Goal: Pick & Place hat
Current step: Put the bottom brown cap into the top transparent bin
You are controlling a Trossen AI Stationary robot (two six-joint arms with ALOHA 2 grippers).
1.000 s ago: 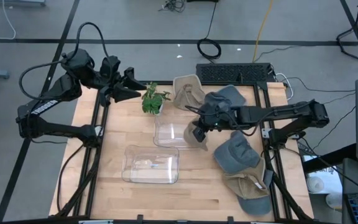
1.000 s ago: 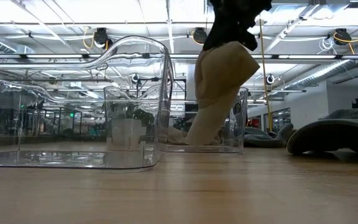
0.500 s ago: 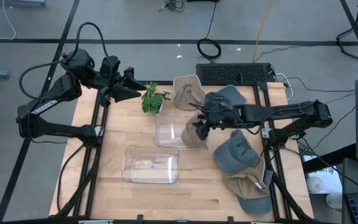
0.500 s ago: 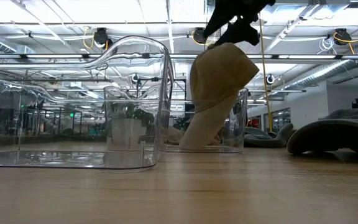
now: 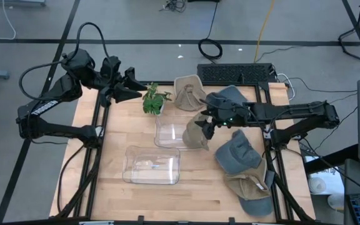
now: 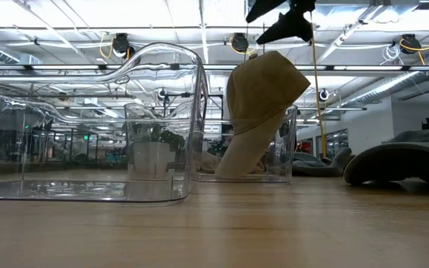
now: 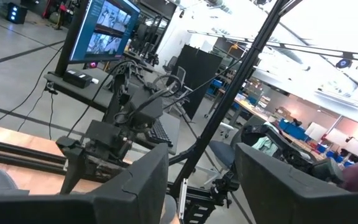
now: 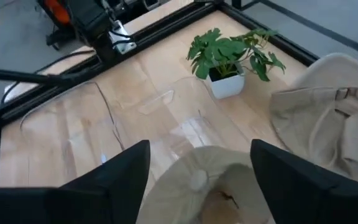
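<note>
**Tan hat stands in the clear bin, right claw spread above it**

Tan fabric of the hat (image 5: 195, 131) leans on the wall of a clear bin (image 5: 170, 133) near the middle of the wooden table (image 5: 105, 181). In the low view the hat (image 6: 263, 100) rises above the bin rim. No brand, label or writing can be read on it.

The right gripper (image 5: 208, 127) hangs just above the hat, at about 3 o'clock from the bin. Its fingers (image 6: 285, 30) are spread apart and hold nothing; a small gap shows between them and the hat top.

The left gripper (image 5: 130, 86) waits off the table at about 10 o'clock, near a small plant (image 5: 155, 99). Its jaws stand partly apart and empty.

A second clear bin (image 5: 152, 165) lies at 7 o'clock from the first.
</note>
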